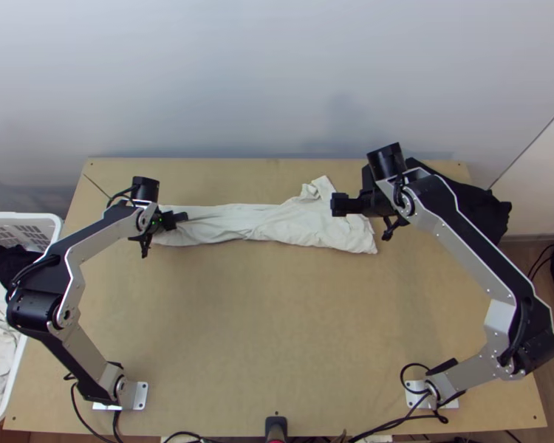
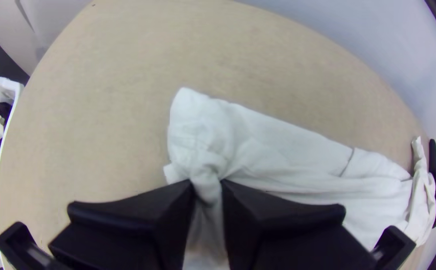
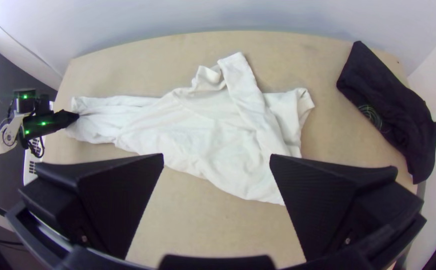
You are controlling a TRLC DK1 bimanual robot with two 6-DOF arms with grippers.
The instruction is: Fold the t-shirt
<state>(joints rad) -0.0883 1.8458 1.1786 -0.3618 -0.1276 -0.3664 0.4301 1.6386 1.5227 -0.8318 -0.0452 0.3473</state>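
Observation:
The white t-shirt (image 1: 277,221) lies in a long, narrow, wrinkled strip across the far part of the table, wider and uneven at its right end. At its left end my left gripper (image 1: 179,218) is shut on a gathered pinch of cloth; in the left wrist view the pinched shirt (image 2: 277,155) runs between the fingers of my left gripper (image 2: 207,187). My right gripper (image 1: 341,204) is over the shirt's right part. In the right wrist view my right gripper (image 3: 217,160) stands open, its fingers wide apart, with the shirt (image 3: 203,130) below.
Folded black cloth (image 3: 390,110) lies at the table's far right corner, beyond the right arm. A white basket (image 1: 55,221) with white and black clothes stands left of the table. Bare wood (image 1: 277,317) lies in front of the shirt.

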